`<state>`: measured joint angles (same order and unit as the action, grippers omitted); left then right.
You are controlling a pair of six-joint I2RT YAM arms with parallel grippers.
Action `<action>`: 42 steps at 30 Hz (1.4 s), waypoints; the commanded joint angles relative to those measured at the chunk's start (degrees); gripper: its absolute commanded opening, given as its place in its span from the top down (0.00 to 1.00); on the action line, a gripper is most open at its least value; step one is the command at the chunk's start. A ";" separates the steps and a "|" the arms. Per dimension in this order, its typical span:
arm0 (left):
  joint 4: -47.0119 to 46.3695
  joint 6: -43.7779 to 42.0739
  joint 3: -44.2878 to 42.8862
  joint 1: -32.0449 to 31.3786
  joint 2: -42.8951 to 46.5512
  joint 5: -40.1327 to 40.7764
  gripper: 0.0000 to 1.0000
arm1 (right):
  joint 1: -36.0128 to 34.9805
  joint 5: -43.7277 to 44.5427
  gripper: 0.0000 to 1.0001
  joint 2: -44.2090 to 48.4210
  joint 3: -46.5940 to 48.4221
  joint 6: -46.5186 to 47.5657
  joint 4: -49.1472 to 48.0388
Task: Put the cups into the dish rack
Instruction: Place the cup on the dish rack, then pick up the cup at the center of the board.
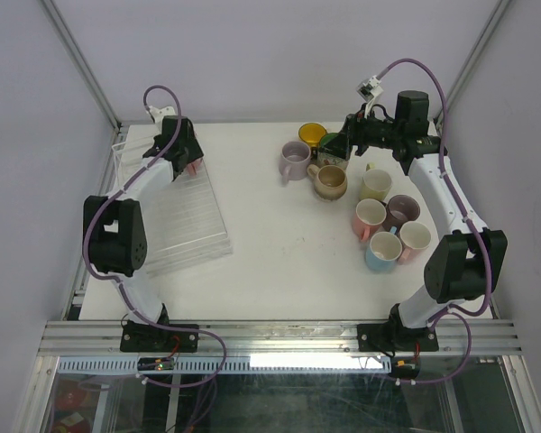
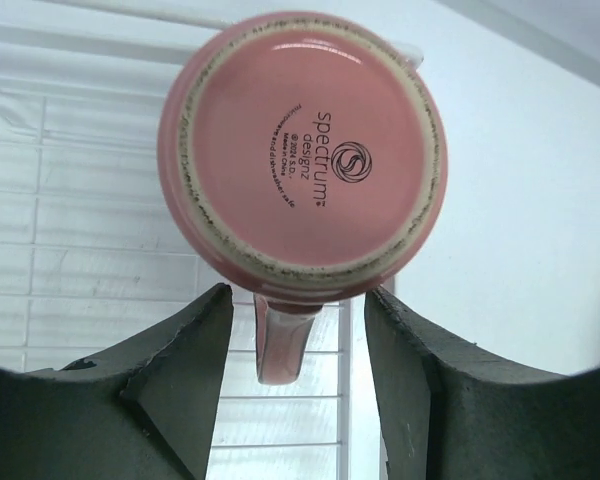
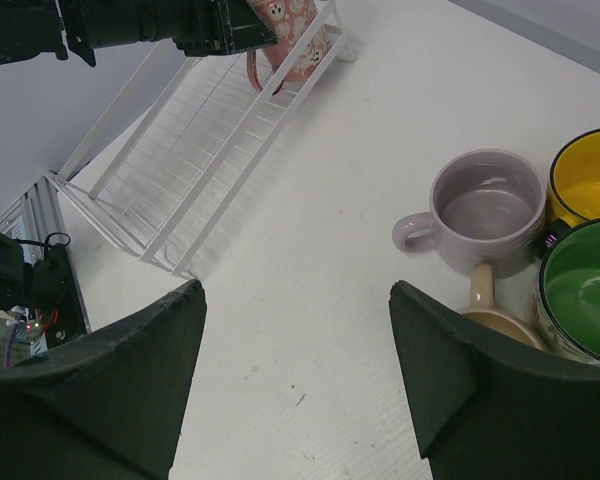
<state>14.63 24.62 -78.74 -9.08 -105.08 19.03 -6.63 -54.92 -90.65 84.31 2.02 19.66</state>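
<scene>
pink cup (image 2: 305, 150) | upside dn in dish rack (image 1: 185, 221) | btm stamped, speckled ring

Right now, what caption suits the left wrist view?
Upturned pink mug at the rack, handle inside the open left gripper.

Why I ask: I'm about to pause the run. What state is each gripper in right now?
Left gripper: open, jaws astride the handle of the pink mug, not clamping it.
Right gripper: open, holding nothing.
</scene>
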 commanded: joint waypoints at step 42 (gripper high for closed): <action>-1.61 1.72 5.68 3.02 4.38 -8.76 1.00 | -0.53 0.33 0.23 2.28 0.85 1.32 -0.74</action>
<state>18.06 24.73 -68.82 -6.15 -100.51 11.88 -6.81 -54.85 -90.63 84.27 2.13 19.75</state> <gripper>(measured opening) 0.001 0.766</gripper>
